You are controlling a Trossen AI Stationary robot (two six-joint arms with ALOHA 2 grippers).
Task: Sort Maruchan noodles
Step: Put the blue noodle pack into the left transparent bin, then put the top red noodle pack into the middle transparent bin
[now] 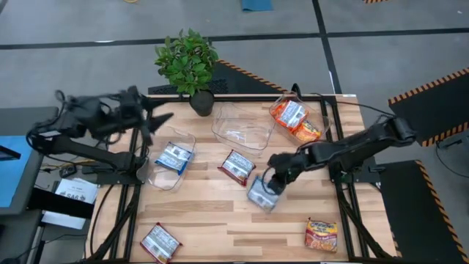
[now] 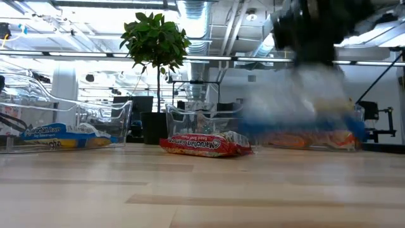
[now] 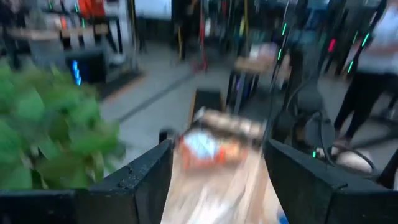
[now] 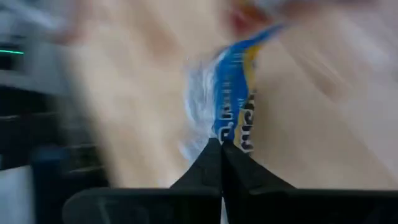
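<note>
My right gripper (image 1: 274, 181) is over the table's middle, shut on a blue-and-white noodle packet (image 1: 262, 195), which shows blurred in the low view (image 2: 304, 104). My left gripper (image 1: 156, 117) is open in the air over the table's far left part, touching nothing. A red-and-white packet (image 1: 237, 166) lies flat on the table, and another (image 1: 160, 242) lies near the near left edge. An orange packet (image 1: 321, 235) lies near right. A blue-and-white packet (image 1: 174, 157) lies in the left clear bin, and orange packets (image 1: 297, 121) in the right one. My right gripper pinches the blue-and-white packet between its two shut fingers (image 4: 211, 163) at one edge (image 4: 225, 135). The fingers come from above, slanting in from the table's right. The packet hangs below the fingers (image 2: 304, 104). I cannot tell whether its lower end touches the table.
Three clear bins stand along the far half: left (image 1: 155, 176), middle (image 1: 242, 126) and right (image 1: 321, 117). A potted plant (image 1: 189, 62) stands at the far edge beside my left gripper. Bare wood lies in the near middle (image 1: 242, 235).
</note>
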